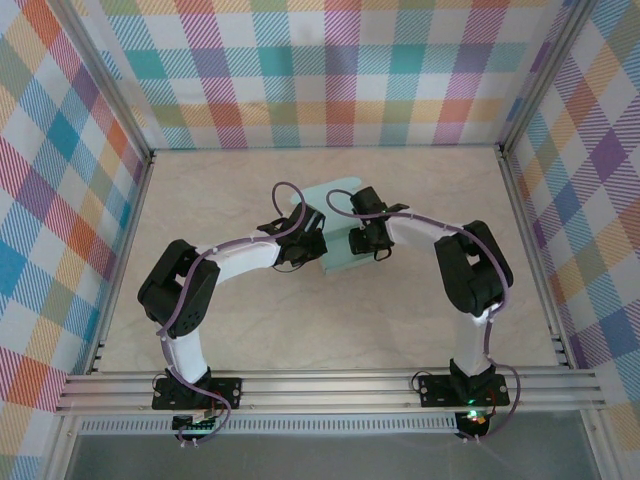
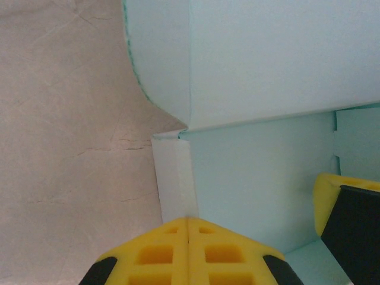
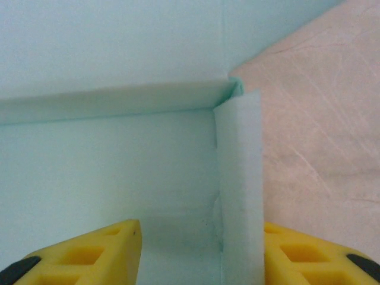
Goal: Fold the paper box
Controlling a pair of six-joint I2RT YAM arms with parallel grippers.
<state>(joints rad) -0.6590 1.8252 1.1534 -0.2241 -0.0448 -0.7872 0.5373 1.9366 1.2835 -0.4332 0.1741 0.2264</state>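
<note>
The paper box (image 1: 336, 194) is pale mint card, partly folded, lying in the middle of the table between both arms. My left gripper (image 1: 306, 246) is at its left side. In the left wrist view the left gripper (image 2: 189, 221) is shut, with the box's raised left side wall (image 2: 175, 178) running straight into the seam between its fingers. My right gripper (image 1: 362, 240) is at the box's right side. In the right wrist view the right gripper (image 3: 202, 255) stands open, its fingers (image 3: 113, 249) either side of the upright right wall (image 3: 240, 178). A lid panel (image 3: 113, 41) rises behind.
Beige tabletop (image 1: 240, 330) surrounds the box. Aluminium rails (image 1: 330, 388) run along the near edge and posts stand at the sides. Plaid walls (image 1: 330, 70) close in the back and both sides. The right gripper's yellow-and-black finger (image 2: 347, 219) shows in the left wrist view.
</note>
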